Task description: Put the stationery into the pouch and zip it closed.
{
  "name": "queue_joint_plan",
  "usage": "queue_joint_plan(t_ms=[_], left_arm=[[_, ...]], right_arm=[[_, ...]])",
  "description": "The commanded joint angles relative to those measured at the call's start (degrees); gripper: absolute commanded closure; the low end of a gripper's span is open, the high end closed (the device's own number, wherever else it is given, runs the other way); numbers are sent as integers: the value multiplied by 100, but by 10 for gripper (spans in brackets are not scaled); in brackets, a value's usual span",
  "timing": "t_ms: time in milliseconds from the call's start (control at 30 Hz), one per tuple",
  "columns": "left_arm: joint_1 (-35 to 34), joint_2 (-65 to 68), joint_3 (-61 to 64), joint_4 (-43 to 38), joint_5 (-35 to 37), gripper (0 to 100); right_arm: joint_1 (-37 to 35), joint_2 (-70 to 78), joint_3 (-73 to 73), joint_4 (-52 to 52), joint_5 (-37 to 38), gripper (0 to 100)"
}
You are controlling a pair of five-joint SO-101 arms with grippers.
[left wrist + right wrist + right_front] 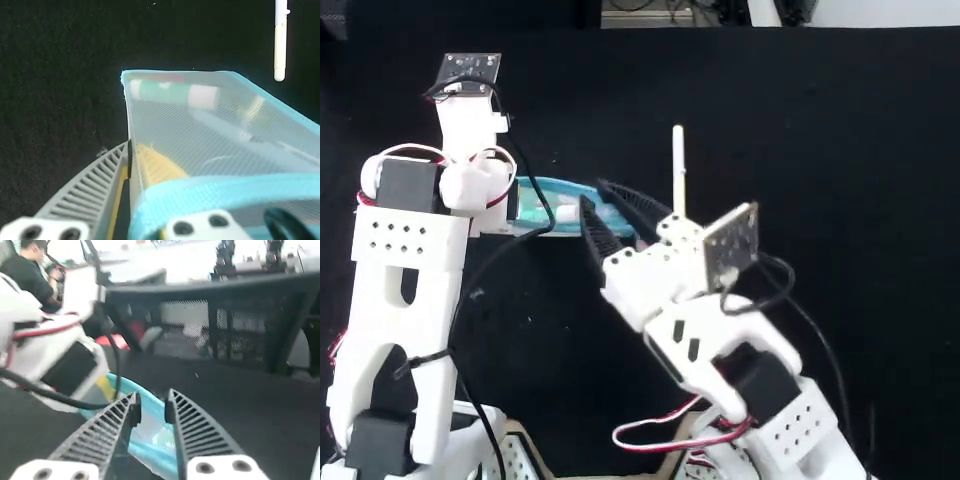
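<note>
Looks down on a black cloth-covered tabletop [840,130], with two white robot arms [405,290] rising from its near edge.

Shows, left of the tabletop's middle, a translucent mesh pouch with light-blue fabric trim [545,200], its mouth apparently open between the two arms.

Appears to have one end of the pouch pinched in the left end effector [131,150], with a grey ribbed finger pressed against the mesh wall.

Places the right end effector [150,412] just over the pouch's blue rim, black ribbed fingers slightly spread and holding nothing.

Shows a slim white pen [678,165] lying on bare tabletop just beyond the pouch, toward the far edge, apart from both arms.

Reveals through the mesh a green-and-white tube [172,92] already inside, plus other pale items too blurred to name.

Reads as mid-loading: some stationery in, the pen still out, the zip not yet drawn.

Probably calls next for closing the right end effector on the pouch's blue rim. Needs the left grip kept firm to hold the mouth open.
</note>
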Motion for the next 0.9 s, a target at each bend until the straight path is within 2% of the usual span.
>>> queue_joint_plan(t_ms=[0,133,333,567,867], left_arm=[[84,352,57,97,18,970],[75,352,92,79,18,970],[66,352,207,-53,44,970],[57,352,251,-44,53,970],[57,343,734,-624,299,970]], right_arm=[[264,664,-532,97,44,946],[378,1218,-1253,686,62,955],[378,1358,-3310,2901,765,956],[853,2475,-4620,3499,571,954],[545,4444,-6870,5987,580,955]])
